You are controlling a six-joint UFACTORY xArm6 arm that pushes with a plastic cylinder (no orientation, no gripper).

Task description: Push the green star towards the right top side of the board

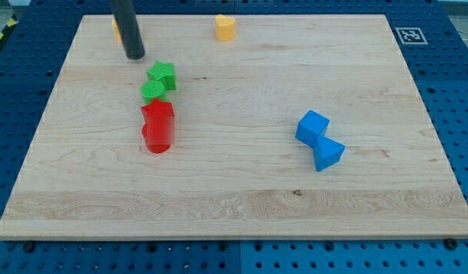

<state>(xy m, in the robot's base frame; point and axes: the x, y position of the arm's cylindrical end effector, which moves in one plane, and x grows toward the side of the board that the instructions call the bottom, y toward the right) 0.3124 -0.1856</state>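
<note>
Two green blocks lie touching at the board's upper left. The upper one (pixel 163 74) looks like the green star; the lower one (pixel 151 92) has a rounder shape that I cannot make out. My tip (pixel 135 55) rests on the board just up and left of the green star, a small gap away and not touching it. The dark rod rises from there out of the view's top.
Two red blocks (pixel 158 114) (pixel 156 138) sit right below the green ones, touching them. Two blue blocks (pixel 313 126) (pixel 329 154) lie touching at centre right. A yellow block (pixel 225 27) sits at the top edge. Another yellow-orange block (pixel 116 27) is partly hidden behind the rod.
</note>
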